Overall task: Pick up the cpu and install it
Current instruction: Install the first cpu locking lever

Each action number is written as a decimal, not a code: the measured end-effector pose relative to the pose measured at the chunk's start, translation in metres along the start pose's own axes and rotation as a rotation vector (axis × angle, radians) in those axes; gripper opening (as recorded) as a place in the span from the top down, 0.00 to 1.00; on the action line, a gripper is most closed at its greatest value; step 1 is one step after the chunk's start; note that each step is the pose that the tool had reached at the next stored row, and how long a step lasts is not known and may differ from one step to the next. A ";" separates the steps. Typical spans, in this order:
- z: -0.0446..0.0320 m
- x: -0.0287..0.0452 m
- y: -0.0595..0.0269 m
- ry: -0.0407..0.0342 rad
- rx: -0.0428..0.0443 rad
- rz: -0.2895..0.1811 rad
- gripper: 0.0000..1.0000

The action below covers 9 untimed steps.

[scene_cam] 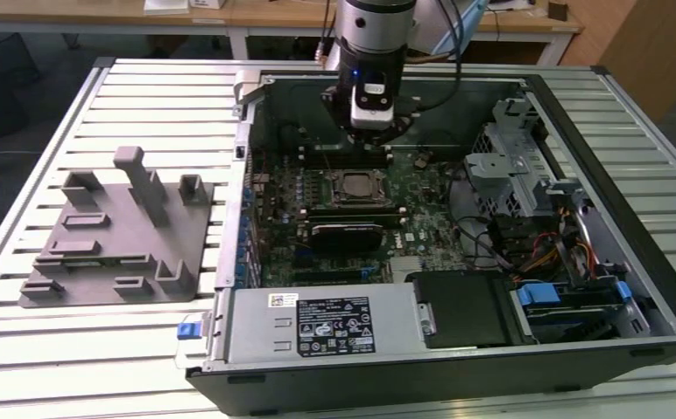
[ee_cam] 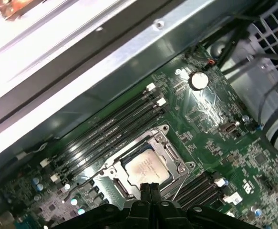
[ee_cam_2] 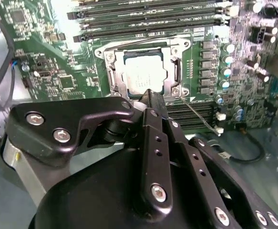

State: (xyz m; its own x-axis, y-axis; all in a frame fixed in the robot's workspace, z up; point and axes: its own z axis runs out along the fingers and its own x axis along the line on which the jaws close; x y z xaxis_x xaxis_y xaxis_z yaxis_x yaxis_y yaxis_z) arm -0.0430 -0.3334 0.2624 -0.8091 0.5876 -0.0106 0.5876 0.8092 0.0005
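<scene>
Hovering above the cpu [ee_cam: 146, 167] seated in its socket [ee_cam: 176, 161], the claw [ee_cam: 147, 188] looks pinched shut, apparently empty.

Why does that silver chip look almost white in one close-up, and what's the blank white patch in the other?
Second wrist view: light glares off the cpu, bleaching its metal top, while the end effector is a dark mass in front. First wrist view: the cpu has a softer sheen; the area beyond the case wall is overexposed to white. Exterior view: evenly lit, dimmer inside the case.
</scene>
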 end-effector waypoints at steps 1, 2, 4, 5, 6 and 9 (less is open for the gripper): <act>0.0000 0.0000 0.0000 0.0000 -0.0001 -0.014 0.89; 0.0000 0.0000 0.0000 0.0000 -0.0001 -0.029 0.89; 0.0000 0.0000 0.0000 -0.0001 -0.0003 -0.056 0.89; 0.0000 0.0000 0.0000 -0.0001 -0.0005 -0.068 0.89; 0.0000 0.0000 0.0000 -0.0001 -0.0006 -0.081 0.89; 0.0000 0.0000 0.0000 -0.0001 -0.0010 -0.127 0.89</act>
State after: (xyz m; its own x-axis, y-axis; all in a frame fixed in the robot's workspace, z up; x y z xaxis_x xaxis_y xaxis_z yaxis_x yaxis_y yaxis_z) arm -0.0430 -0.3334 0.2624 -0.8768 0.4806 -0.0108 0.4807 0.8769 0.0001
